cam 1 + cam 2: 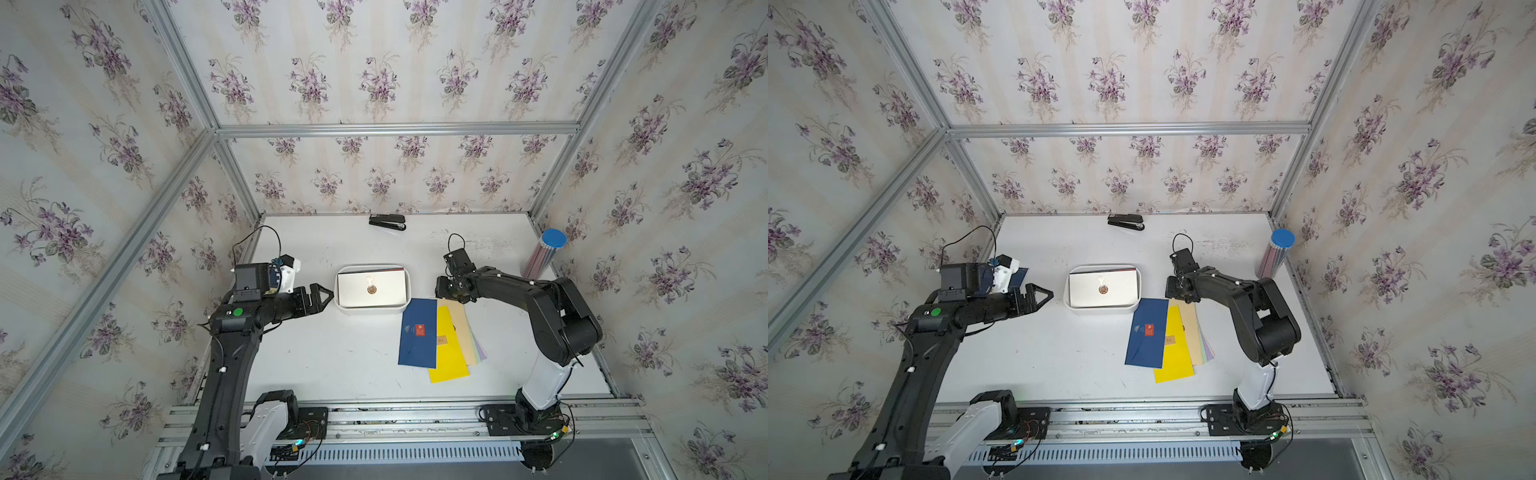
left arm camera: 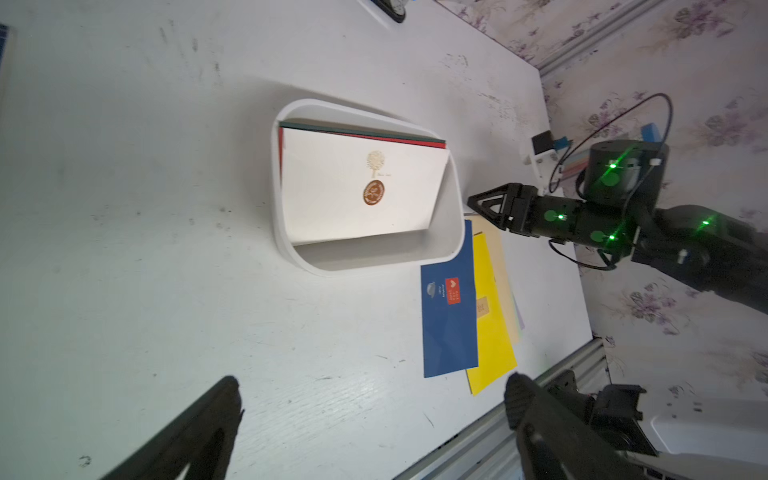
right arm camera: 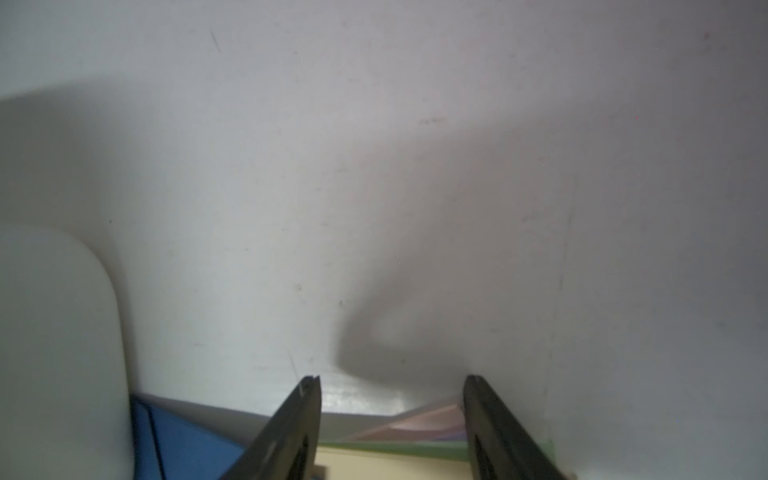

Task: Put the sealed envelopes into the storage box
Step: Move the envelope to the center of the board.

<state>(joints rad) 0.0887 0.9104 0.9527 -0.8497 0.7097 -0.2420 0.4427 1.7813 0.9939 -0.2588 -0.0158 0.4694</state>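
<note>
Right tool, apart and empty, is hanging over the box-side ends of light, floppy, slippery envelopes fanned beside the box, probably best pinched by an exposed edge; left tool is gaping wide.

arms: black, white base links | left hand: black, triangular | green sticker

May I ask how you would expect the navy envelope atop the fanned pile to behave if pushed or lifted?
The navy envelope looks thin and flat, so it would probably flex if lifted by one end. It overlaps the yellow envelope, paper on paper, so a push would likely slide it easily.
</note>
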